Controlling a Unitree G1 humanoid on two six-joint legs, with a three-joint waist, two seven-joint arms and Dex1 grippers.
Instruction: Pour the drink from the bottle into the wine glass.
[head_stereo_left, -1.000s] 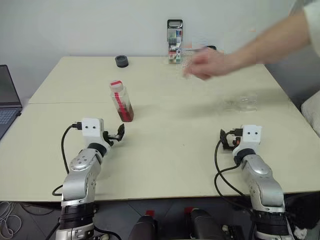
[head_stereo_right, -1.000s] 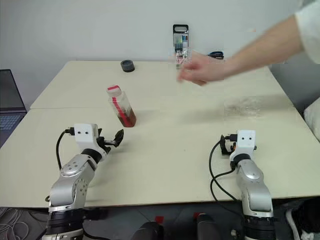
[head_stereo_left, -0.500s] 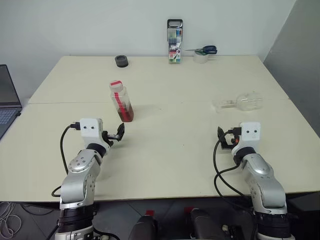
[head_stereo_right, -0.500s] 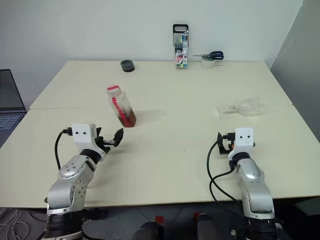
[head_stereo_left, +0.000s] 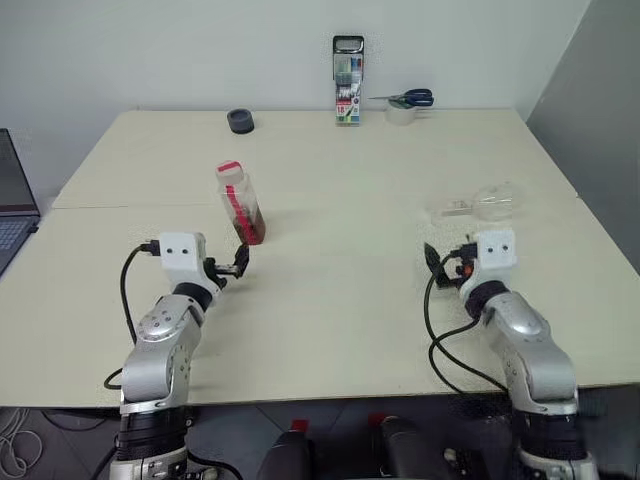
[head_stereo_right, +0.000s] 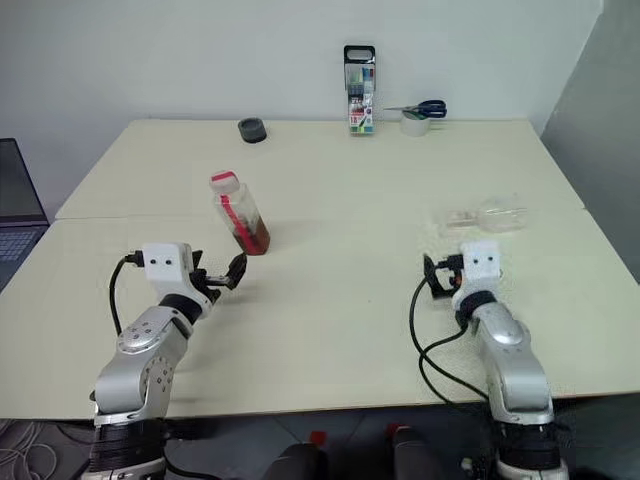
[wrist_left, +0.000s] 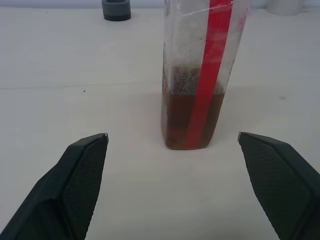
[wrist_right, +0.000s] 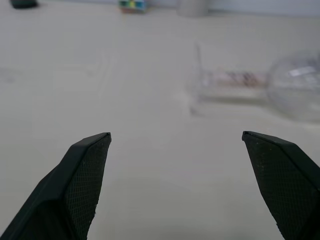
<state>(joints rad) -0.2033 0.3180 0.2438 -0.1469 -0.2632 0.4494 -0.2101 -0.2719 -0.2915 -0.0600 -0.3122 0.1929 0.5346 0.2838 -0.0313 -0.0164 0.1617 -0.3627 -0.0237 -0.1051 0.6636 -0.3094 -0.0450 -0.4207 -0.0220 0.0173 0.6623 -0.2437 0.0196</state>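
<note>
Clear wine glass (head_stereo_left: 478, 204) on side, faint; bottle (wrist_left: 200, 75) cap cropped; both pincers wide, empty.

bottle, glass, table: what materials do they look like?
Bottle: clear, probably thin plastic; brown drink shows through, whitish cap with red tape, red label strip.
Glass: clear, glass or acrylic, cannot tell; lying on its side, table visible through it.
Table: matte cream laminate, likely; even sheen, no grain.

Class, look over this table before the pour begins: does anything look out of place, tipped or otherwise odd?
Yes: the wine glass lies on its side on the table, ahead of the right gripper, so nothing can be poured into it yet. The bottle stands upright, capped.
</note>
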